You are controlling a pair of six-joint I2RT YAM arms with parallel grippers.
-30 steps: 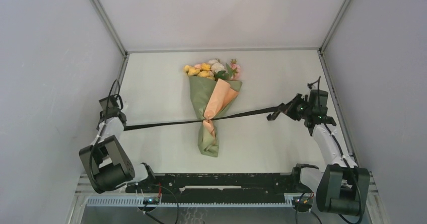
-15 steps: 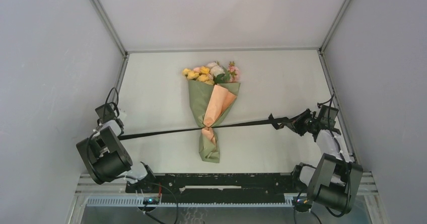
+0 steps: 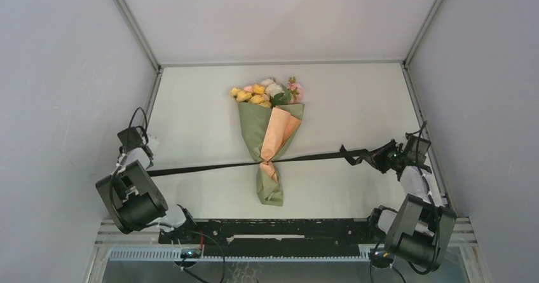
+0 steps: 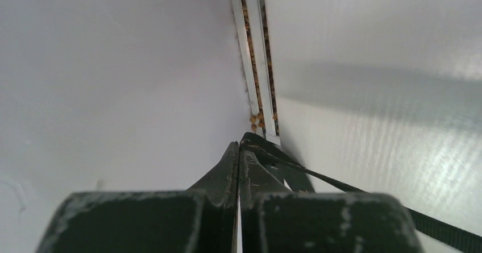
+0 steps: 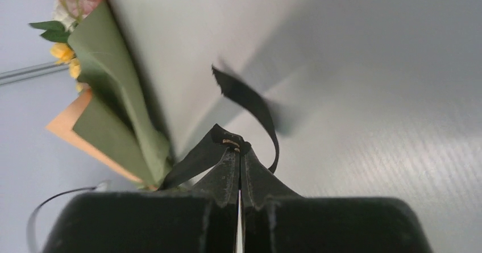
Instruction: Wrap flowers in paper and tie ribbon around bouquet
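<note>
1. White tabletop (image 3: 343, 98), grey walls (image 3: 63, 73) on three sides.
2. Bouquet (image 3: 270, 137) mid-table, blooms toward far edge, well apart from all edges.
3. Ribbon (image 3: 203, 168) taut across its neck; left gripper (image 4: 239, 150) and right gripper (image 5: 239, 150) clamp it near the side edges.

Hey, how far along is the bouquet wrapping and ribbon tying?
Done: the flowers sit wrapped in the paper cone. In hand: the left gripper and right gripper, jaws shut, each pinch an end of the ribbon, stretched across the cone's neck. Left: finishing the tie; a knot isn't discernible.
</note>
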